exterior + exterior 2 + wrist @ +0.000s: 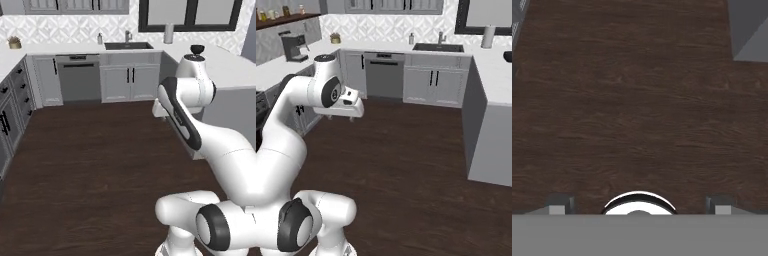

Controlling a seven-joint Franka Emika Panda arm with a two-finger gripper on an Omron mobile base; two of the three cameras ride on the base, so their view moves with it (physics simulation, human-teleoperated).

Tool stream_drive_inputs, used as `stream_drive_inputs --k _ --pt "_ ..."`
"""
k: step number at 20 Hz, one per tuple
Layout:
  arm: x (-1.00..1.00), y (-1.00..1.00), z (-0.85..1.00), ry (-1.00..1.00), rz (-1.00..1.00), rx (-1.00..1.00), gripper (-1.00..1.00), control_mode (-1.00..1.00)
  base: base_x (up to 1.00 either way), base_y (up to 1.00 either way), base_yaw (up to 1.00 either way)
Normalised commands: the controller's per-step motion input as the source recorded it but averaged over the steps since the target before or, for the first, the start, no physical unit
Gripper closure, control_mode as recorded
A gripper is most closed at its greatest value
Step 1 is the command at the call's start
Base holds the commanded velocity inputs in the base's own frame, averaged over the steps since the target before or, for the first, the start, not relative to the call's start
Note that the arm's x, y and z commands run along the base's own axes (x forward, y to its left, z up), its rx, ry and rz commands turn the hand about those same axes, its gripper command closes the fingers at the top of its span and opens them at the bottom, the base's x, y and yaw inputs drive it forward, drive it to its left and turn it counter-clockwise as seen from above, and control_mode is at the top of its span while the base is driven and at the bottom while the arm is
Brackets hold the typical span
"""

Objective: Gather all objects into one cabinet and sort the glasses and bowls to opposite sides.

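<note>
I see floor (637, 100): dark brown wood, visible grain, low satin sheen. Bench (230, 65): smooth matt white top. Cupboards (433, 85): matt grey panelled fronts. Faucet (127, 36): metallic look. Arm (220, 150): glossy white plastic shell.

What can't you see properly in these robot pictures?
- Pincer, hand view: the bottom of the picture cuts it off, so just its two tips show, wide apart over bare wood floor.
- Dark bowl, right base view: cut by the right edge.
- Jars on the wooden shelf, right base view: too small to name.
- Small pot on the counter, left base view: too tiny to identify.
</note>
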Motion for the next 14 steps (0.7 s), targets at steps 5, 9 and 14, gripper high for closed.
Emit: stream_drive_inputs --k 5,9,14 --pt "0.00 0.00 0.00 0.00 0.00 0.00 -1.00 1.00 1.00 0.18 -0.04" --pt "0.00 0.00 0.00 0.00 0.00 0.00 -1.00 1.00 1.00 0.17 -0.03" --pt "0.00 0.00 0.00 0.00 0.00 0.00 -1.00 1.00 1.00 0.28 -0.03"
